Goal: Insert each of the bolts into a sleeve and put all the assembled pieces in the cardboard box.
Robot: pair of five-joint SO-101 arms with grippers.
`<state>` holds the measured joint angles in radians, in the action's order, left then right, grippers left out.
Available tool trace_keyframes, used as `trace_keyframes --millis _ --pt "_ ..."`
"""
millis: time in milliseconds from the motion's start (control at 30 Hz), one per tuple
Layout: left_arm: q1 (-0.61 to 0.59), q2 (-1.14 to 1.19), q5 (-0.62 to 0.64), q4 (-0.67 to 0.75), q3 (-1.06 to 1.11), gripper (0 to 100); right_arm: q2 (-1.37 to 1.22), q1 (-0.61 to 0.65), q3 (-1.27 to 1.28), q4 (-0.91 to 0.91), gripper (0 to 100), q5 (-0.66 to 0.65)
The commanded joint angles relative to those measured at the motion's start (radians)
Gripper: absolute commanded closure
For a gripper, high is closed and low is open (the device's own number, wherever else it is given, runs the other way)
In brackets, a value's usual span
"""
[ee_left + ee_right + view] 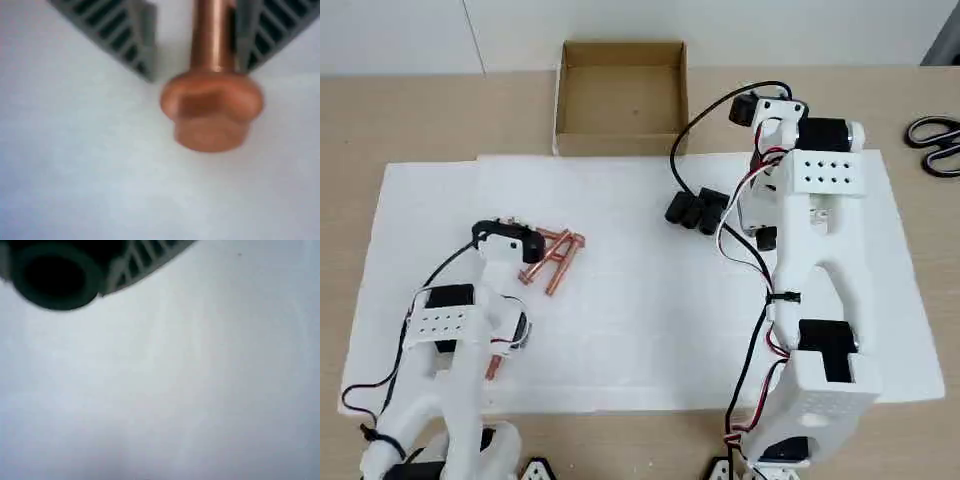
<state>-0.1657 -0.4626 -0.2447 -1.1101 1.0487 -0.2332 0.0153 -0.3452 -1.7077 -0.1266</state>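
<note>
Straddling one bolt (212, 107), lower left of the high view: my left gripper (194, 70), jaws apart. Right of centre, beside a sleeve (52, 277): my right gripper (135, 262), state I cannot tell.

Copper bolts (552, 258) are gleaming on a white sheet (640, 320); black sleeves (695, 210) and a brown cardboard box (620, 143) are showing above.

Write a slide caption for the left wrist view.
Copper bolt inside the left gripper, head toward the camera, over white foam.
</note>
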Motion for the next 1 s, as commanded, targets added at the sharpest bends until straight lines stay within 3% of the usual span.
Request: trace_keyframes --millis 0,267,633,800,967 --pt "-0.015 0.005 0.002 0.018 -0.031 100 0.071 -0.007 -0.005 -0.018 99.4 -0.005" --pt "-0.012 0.005 -0.003 -0.169 -0.268 99 0.073 -0.005 -0.005 -0.018 99.4 -0.008" --pt "-0.002 0.005 0.002 -0.609 -0.888 99 0.168 0.001 -0.012 -0.018 99.5 -0.008" --pt "0.104 -0.041 0.002 -0.635 -1.129 99 0.449 0.001 -0.011 -0.018 99.5 -0.008" --pt "0.279 -0.152 0.012 -0.548 -1.142 99 0.693 0.001 0.012 -0.016 99.5 -0.008"
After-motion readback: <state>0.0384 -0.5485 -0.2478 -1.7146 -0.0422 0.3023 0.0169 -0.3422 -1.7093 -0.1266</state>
